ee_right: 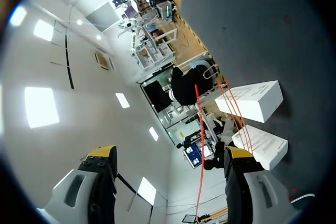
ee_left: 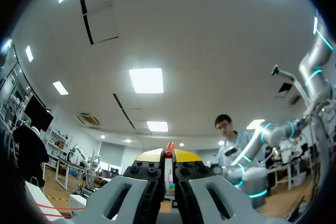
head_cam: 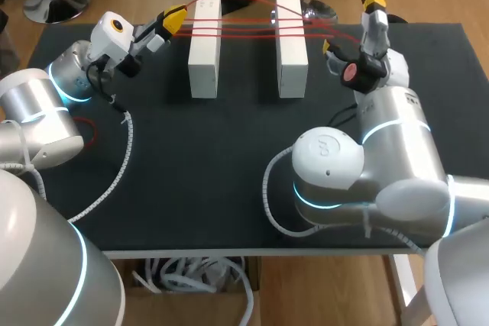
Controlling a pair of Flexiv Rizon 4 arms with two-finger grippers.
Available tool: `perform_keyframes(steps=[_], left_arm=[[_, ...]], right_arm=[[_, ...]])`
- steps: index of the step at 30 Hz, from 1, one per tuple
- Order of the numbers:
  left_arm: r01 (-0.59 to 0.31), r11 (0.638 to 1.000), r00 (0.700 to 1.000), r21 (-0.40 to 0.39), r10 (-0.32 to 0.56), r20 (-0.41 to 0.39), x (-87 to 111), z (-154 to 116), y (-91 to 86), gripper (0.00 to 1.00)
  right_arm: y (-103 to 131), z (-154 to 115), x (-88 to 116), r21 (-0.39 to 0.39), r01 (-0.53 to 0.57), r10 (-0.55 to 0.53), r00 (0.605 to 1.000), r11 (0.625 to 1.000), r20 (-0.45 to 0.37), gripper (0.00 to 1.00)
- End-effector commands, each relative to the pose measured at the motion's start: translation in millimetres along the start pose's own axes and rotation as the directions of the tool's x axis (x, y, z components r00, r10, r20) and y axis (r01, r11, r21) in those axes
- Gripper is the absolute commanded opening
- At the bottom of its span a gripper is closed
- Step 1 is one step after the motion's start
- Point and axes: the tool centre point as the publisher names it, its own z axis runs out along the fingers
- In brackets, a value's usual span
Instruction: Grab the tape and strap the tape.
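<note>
Thin red tape (head_cam: 244,24) is stretching in several strands across the tops of two white rectangular blocks (head_cam: 205,43) on the black table (head_cam: 229,158). The left gripper (head_cam: 170,19), just left of the blocks, is pinching the tape end with its tips pressed together. The right gripper (head_cam: 351,24), right of the blocks, is sitting spread wide, with tape running between its fingers.

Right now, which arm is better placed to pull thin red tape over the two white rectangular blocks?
Left, probably: the left gripper is shut on the thin red tape, bowed loosely over the white rectangular blocks; the right gripper stands open.
</note>
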Motion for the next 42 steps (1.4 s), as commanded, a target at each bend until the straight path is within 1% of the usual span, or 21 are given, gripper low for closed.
perform_keyframes(steps=[1,3,4,6,7,11,12,14,16,21,22,28,32,35,38,42], left_arm=[[0.000,1.000,1.000,0.002,0.000,-0.001,-0.4,-0.2,0.4,0.00],[0.000,1.000,1.000,0.002,0.000,-0.001,-0.4,-0.2,0.4,0.00],[0.000,1.000,1.000,0.002,0.000,-0.001,-0.4,-0.2,0.4,0.00],[0.000,1.000,1.000,0.002,0.000,-0.001,-0.4,-0.2,0.4,0.00],[0.000,1.000,1.000,0.002,0.000,-0.001,-0.4,-0.2,0.4,0.00],[0.000,1.000,1.000,0.002,0.000,-0.001,-0.4,-0.2,0.4,0.00],[0.000,1.000,1.000,0.002,0.000,-0.001,-0.4,-0.2,0.4,0.00],[0.000,1.000,1.000,0.002,0.000,-0.001,-0.4,-0.2,0.4,0.00],[0.000,1.000,1.000,0.002,0.000,-0.001,-0.4,-0.2,0.4,0.00],[0.000,1.000,1.000,0.002,0.000,-0.001,-0.4,-0.2,0.4,0.00],[0.000,1.000,1.000,0.002,0.000,-0.001,-0.4,-0.2,0.4,0.00],[0.000,1.000,1.000,0.002,0.000,-0.001,-0.4,-0.2,0.4,0.00],[0.000,1.000,1.000,0.002,0.000,-0.001,-0.4,-0.2,0.4,0.00],[0.000,1.000,1.000,0.002,0.000,-0.001,-0.4,-0.2,0.4,0.00],[0.000,1.000,1.000,0.002,0.000,-0.001,-0.4,-0.2,0.4,0.00],[0.000,1.000,1.000,0.002,0.000,-0.001,-0.4,-0.2,0.4,0.00]], right_arm=[[-2.2,-2.2,3.1,-0.006,-0.003,0.003,1.000,1.000,0.003,0.83],[-3.3,-3.6,4.6,-0.006,-0.008,0.008,1.000,1.000,0.001,0.84],[-3.9,-4.3,5.5,-0.005,-0.010,0.010,1.000,1.000,0.000,0.79],[-5.1,-5.8,7.0,-0.004,-0.015,0.015,1.000,1.000,-0.004,0.77],[-5.8,-6.6,7.8,-0.003,-0.017,0.017,1.000,1.000,-0.005,0.72],[-7.7,-8.2,9.9,-0.002,-0.024,0.024,1.000,1.000,-0.011,0.69],[-8.2,-8.4,10.5,-0.002,-0.026,0.026,1.000,1.000,-0.014,0.70],[-8.8,-8.6,11.4,-0.002,-0.028,0.028,0.999,1.000,-0.018,0.67],[-9.0,-8.6,11.7,-0.003,-0.028,0.028,0.999,1.000,-0.021,0.68],[-9.4,-8.6,12.0,-0.005,-0.028,0.027,0.999,1.000,-0.026,0.63],[-9.6,-8.5,12.1,-0.005,-0.027,0.027,0.999,1.000,-0.027,0.60],[-11.4,-8.6,11.8,-0.009,-0.030,0.029,0.999,1.000,-0.031,0.56],[-12.6,-8.8,11.4,-0.013,-0.031,0.031,0.999,0.999,-0.035,0.48],[-13.2,-9.2,10.8,-0.017,-0.032,0.031,0.999,0.999,-0.037,0.47],[-13.8,-9.9,9.7,-0.019,-0.031,0.030,0.999,0.999,-0.037,0.44],[-14.8,-11.0,8.1,-0.020,-0.030,0.029,0.999,0.999,-0.035,0.41]])
